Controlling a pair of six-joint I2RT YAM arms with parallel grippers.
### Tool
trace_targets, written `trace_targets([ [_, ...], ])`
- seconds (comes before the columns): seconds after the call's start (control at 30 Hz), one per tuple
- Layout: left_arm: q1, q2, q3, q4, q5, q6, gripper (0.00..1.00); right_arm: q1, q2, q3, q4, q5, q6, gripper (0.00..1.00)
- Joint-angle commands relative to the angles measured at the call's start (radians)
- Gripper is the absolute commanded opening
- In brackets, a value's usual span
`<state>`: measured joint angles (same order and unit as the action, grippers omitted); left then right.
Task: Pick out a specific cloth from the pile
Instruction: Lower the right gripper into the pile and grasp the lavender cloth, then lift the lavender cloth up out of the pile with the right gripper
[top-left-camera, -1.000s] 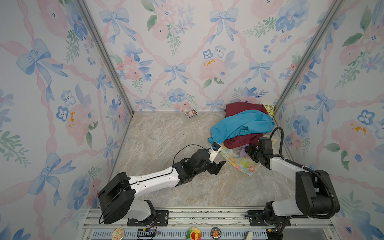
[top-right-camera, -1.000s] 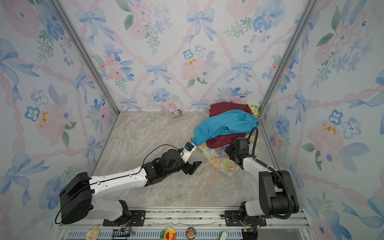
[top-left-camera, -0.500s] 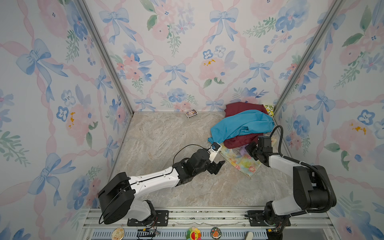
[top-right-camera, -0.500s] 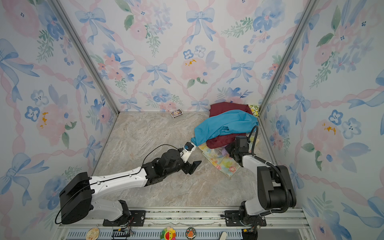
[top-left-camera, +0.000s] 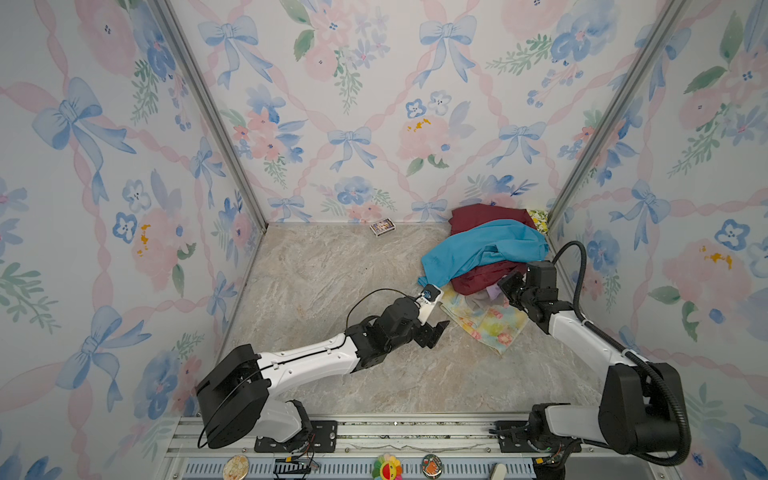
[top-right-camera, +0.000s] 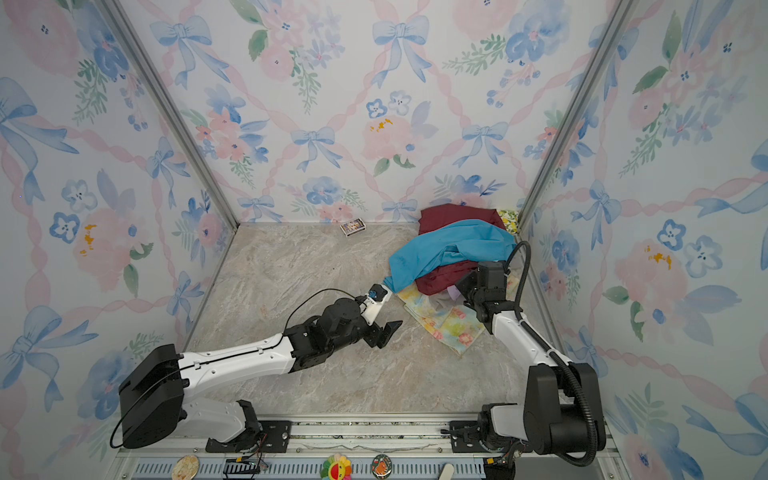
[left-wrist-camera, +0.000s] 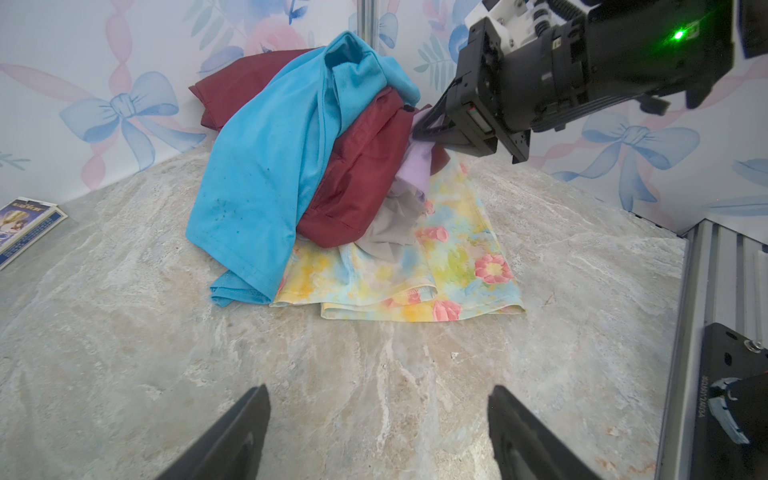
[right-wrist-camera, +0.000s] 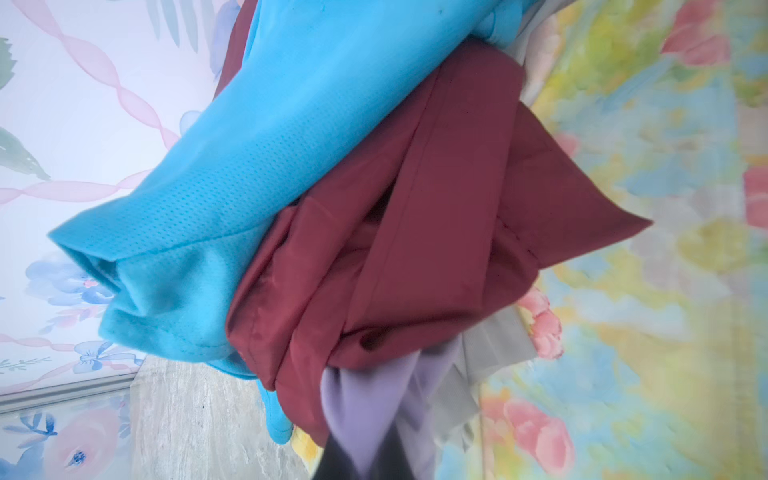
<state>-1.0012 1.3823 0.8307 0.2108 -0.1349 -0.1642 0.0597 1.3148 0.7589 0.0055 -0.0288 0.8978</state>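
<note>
The pile (top-left-camera: 478, 253) lies in the back right corner: a turquoise cloth (left-wrist-camera: 266, 166) draped over maroon ones (left-wrist-camera: 357, 183), a grey piece (left-wrist-camera: 390, 232) and a pastel floral sheet (left-wrist-camera: 457, 266) underneath. A fold of the pale lilac cloth (left-wrist-camera: 415, 166) (right-wrist-camera: 365, 407) pokes out under the maroon, also visible in both top views (top-left-camera: 493, 292) (top-right-camera: 455, 293). My right gripper (top-left-camera: 505, 286) (left-wrist-camera: 419, 129) is shut on that lilac fold at the pile's right side. My left gripper (left-wrist-camera: 378, 392) (top-left-camera: 434, 330) stands open over bare floor, short of the floral sheet.
A small printed card box (top-left-camera: 382, 227) lies by the back wall. A yellow-green floral cloth (top-left-camera: 539, 217) peeks from the corner. Papered walls close in on three sides, and a metal rail (top-left-camera: 395, 432) runs along the front. The right arm's base (left-wrist-camera: 731, 399) stands at the right of the front rail.
The right gripper has closed on the lilac fold and lifted it a little. The left arm has not moved.
</note>
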Motion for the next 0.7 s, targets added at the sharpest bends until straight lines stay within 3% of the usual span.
trace_targets([
  [0.0,-0.002,0.002,0.025,-0.01,-0.017,0.02,0.84,0.002,-0.046,0.06,-0.048,0.026,-0.024,0.0],
  [0.67,-0.002,0.016,0.024,-0.01,-0.031,0.028,0.84,0.035,-0.074,0.325,-0.206,0.052,-0.127,0.0],
])
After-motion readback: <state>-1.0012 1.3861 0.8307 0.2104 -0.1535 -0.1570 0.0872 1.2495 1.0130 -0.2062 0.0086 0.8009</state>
